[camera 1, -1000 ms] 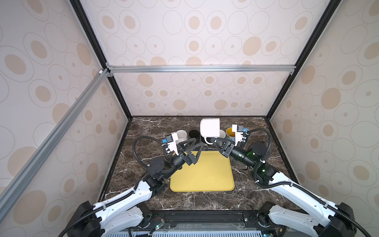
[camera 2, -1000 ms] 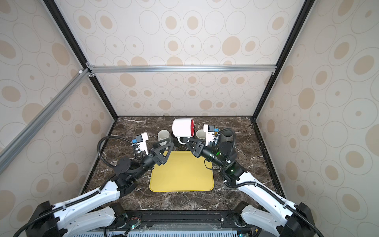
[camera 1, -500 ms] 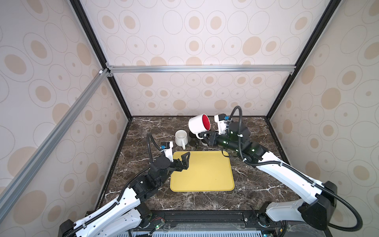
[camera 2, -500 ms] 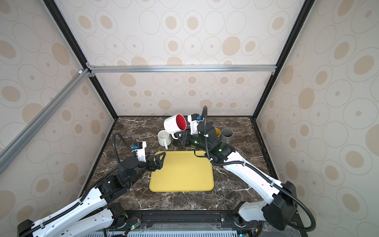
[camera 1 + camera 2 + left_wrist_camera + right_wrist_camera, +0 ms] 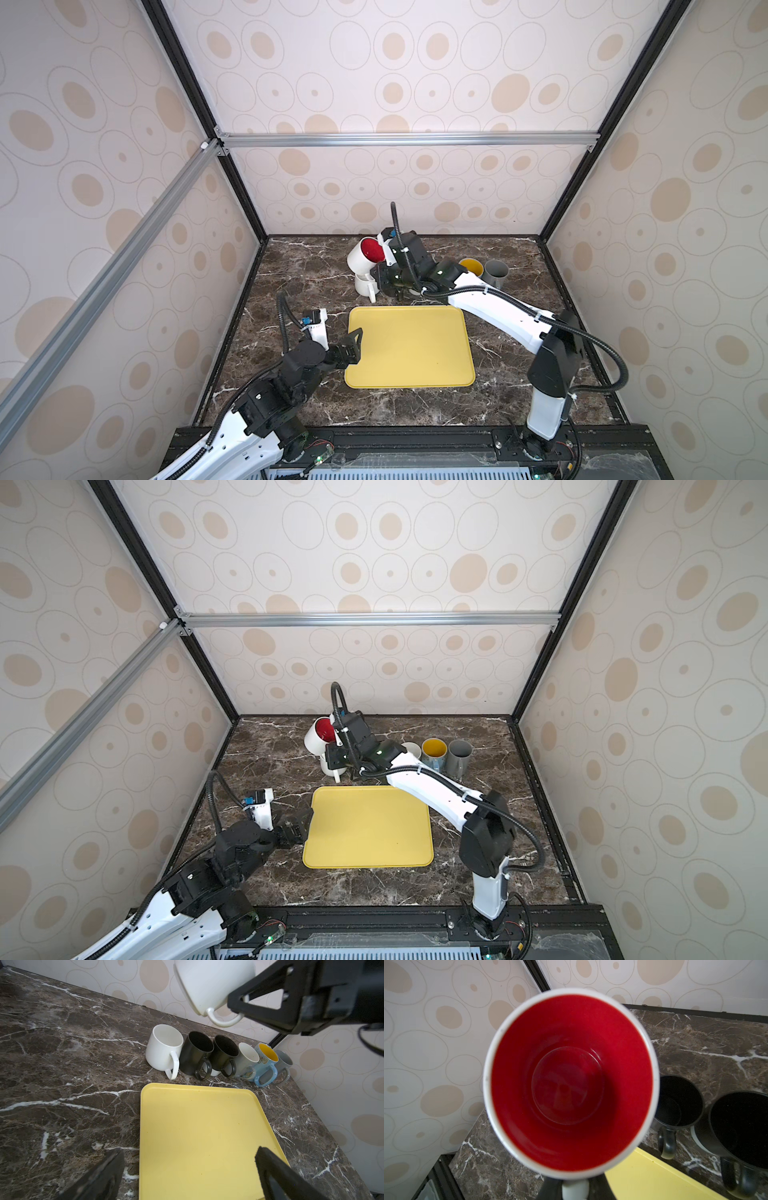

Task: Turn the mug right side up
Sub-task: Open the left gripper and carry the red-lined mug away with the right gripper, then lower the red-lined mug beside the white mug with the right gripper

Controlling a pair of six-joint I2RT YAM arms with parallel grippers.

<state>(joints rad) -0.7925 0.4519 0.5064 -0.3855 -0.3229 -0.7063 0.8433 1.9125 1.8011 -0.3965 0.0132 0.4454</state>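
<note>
The mug (image 5: 362, 261) (image 5: 318, 738) is white outside and red inside. It hangs tilted in the air over the left end of the mug row, its mouth turned up toward the right wrist camera (image 5: 571, 1084). My right gripper (image 5: 381, 272) (image 5: 335, 755) (image 5: 574, 1188) is shut on its handle. In the left wrist view the mug (image 5: 212, 982) shows its white side, with the handle in the right gripper (image 5: 242, 1008). My left gripper (image 5: 354, 346) (image 5: 305, 824) (image 5: 189, 1153) is open and empty, well above the table by the tray's left edge.
A yellow tray (image 5: 409, 349) (image 5: 370, 829) (image 5: 197, 1126) lies mid-table. Behind it stands a row of upright mugs: a white one (image 5: 163, 1047), two black ones (image 5: 196, 1051), a grey-and-white one, a blue one with a yellow inside (image 5: 267, 1057) and a grey one (image 5: 496, 272). Walls close three sides.
My right arm has carried the mug left and back, turning its red mouth upward. My left gripper has drawn back toward the front left and lower, still open.
</note>
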